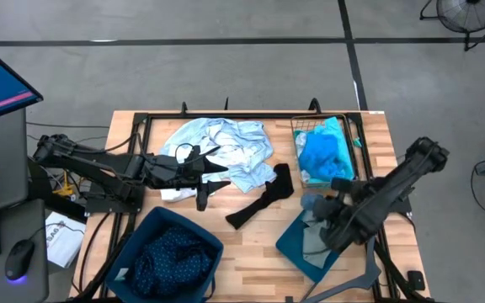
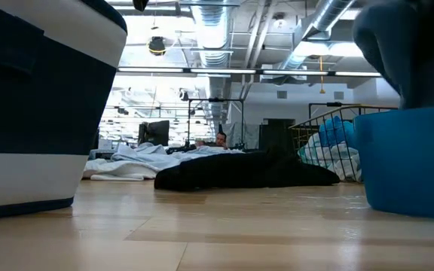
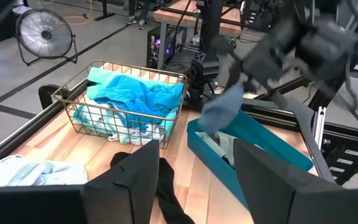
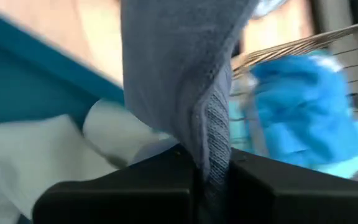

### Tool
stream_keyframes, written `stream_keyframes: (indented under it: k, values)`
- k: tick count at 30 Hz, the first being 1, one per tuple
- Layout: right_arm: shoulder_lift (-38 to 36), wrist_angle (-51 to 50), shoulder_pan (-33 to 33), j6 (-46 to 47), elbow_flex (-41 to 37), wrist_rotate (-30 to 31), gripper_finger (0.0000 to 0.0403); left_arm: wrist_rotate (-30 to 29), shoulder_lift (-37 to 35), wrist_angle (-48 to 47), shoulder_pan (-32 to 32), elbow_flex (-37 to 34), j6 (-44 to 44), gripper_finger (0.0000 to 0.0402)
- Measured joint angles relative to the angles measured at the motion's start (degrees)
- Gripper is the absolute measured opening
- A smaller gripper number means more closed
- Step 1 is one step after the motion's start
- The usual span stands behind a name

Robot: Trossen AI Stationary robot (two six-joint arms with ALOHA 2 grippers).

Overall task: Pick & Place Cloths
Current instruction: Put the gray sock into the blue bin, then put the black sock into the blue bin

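Your right end effector (image 4: 207, 165) is pinching a grey cloth (image 4: 185, 74) tight, holding it up just over the small teal bin (image 1: 310, 244) beside the wire basket (image 1: 310, 128). Your left end effector (image 1: 205, 172) is sitting with its fingers spread apart over the pale blue cloth (image 1: 226, 147) on the table (image 1: 251, 252), and the black cloth (image 1: 263, 200) is lying near it.

Wooden table (image 1: 259, 244), light butcher-block top inside a black frame. Lying directly on it: pale blue cloth (image 1: 226, 147) spread at the far middle, black cloth (image 1: 263, 200) stretched near centre, wire basket (image 1: 297, 126) at far right, a dark blue bin and a teal bin (image 1: 162, 220) (image 1: 291, 244) along the near edge.
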Motion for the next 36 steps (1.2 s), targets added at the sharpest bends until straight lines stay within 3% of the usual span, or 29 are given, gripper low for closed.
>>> stream_keyframes:
  k: [8, 17, 23, 31, 36]
  values:
    - [7.1, 14.6, 3.2, 1.1, -5.5, -4.1, 0.0002, 0.0, 0.0, 0.0, 0.0, 0.0, 0.0, 0.0186]
    - [10.0, 19.7, 5.2, -0.4, -6.4, -5.2, 0.004, 0.0, 0.0, 0.2, 0.0, 0.0, -0.1, 0.0186]
    - [9.0, 21.6, 6.5, -0.5, -6.4, -5.2, 0.0111, 0.0, 0.0, 0.1, 0.0, 0.0, -1.9, 0.0186]
    - [2.0, 27.1, 7.6, -3.4, -6.4, -8.6, 0.0256, 0.0, 0.0, 0.1, 0.0, 0.0, -2.6, 0.0186]
    - [-4.3, 28.0, 7.6, -1.8, -6.4, -9.6, 0.0301, 0.0, 1.0, 0.4, 0.0, 0.0, -2.9, 0.0186]
